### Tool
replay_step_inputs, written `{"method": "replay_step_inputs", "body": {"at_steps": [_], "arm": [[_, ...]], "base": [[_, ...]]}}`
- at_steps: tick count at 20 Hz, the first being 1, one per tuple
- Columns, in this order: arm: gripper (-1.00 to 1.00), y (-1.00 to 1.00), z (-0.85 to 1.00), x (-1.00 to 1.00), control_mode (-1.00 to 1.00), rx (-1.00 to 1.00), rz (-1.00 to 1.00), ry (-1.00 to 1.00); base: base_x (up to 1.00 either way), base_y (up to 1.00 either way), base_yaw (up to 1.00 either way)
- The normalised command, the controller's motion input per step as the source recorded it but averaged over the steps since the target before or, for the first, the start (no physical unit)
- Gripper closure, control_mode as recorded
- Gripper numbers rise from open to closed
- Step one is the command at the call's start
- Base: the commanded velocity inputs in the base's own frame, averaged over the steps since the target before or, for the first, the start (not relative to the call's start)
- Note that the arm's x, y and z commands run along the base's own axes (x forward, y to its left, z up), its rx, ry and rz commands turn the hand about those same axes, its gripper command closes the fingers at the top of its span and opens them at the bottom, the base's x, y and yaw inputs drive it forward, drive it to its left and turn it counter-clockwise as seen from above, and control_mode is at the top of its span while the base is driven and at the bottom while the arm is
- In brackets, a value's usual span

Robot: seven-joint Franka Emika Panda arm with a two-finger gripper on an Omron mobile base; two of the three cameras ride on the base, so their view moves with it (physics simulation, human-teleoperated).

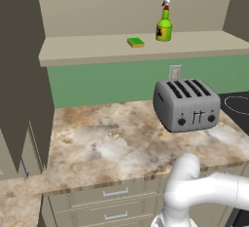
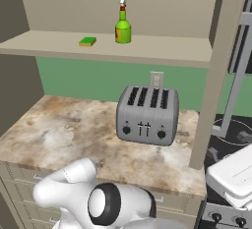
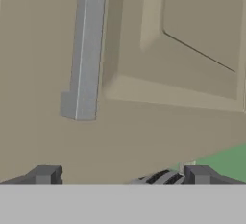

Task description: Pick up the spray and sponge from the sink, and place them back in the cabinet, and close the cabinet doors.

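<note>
The lime-green spray [image 1: 164, 26] [image 2: 123, 26] stands upright on the shelf of the open cabinet [image 1: 97, 48] [image 2: 162, 51]. The green-and-yellow sponge [image 1: 135, 42] [image 2: 87, 41] lies flat a little to its left. One of the cabinet doors [image 1: 22, 75] hangs open at the left, and another [image 2: 216, 75] shows edge-on at the right. In the hand view my gripper [image 3: 122, 176] is open and holds nothing, close in front of a beige panelled door [image 3: 182, 35] with its silver bar handle [image 3: 84, 59]. The sink is out of view.
A grey four-slot toaster [image 1: 187, 104] [image 2: 147, 115] sits on the marble counter [image 1: 97, 143] [image 2: 64, 129] below the shelf. Beige drawers [image 1: 114, 197] run under the counter. A dark stove top [image 1: 238, 105] [image 2: 231, 134] lies to the right. The wall [image 1: 107, 82] behind is green.
</note>
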Motion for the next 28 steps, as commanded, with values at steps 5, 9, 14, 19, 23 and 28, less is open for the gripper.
{"method": "replay_step_inputs", "body": {"at_steps": [5, 9, 14, 19, 23, 28], "arm": [[-1.0, 0.03, 0.01, 0.2, -1.0, 0.0, 0.0, 0.0], [-1.0, 0.15, 0.0, 0.11, -1.0, 0.0, 0.02, 0.0], [-1.0, 0.32, 0.03, 0.0, -1.0, 0.0, 0.05, 0.0], [-1.0, 0.32, 0.03, 0.0, -1.0, 0.0, 0.04, 0.0], [-1.0, 0.32, 0.04, 0.0, -1.0, 0.0, 0.03, 0.0], [-1.0, 0.34, 0.03, 0.08, -1.0, 0.0, 0.01, 0.0]], "base": [[0.0, 0.0, 0.0], [0.0, 0.0, 0.0], [0.0, 0.0, 0.0], [0.0, 0.0, 0.0], [0.0, 0.0, 0.0], [0.0, 0.0, 0.0]]}}
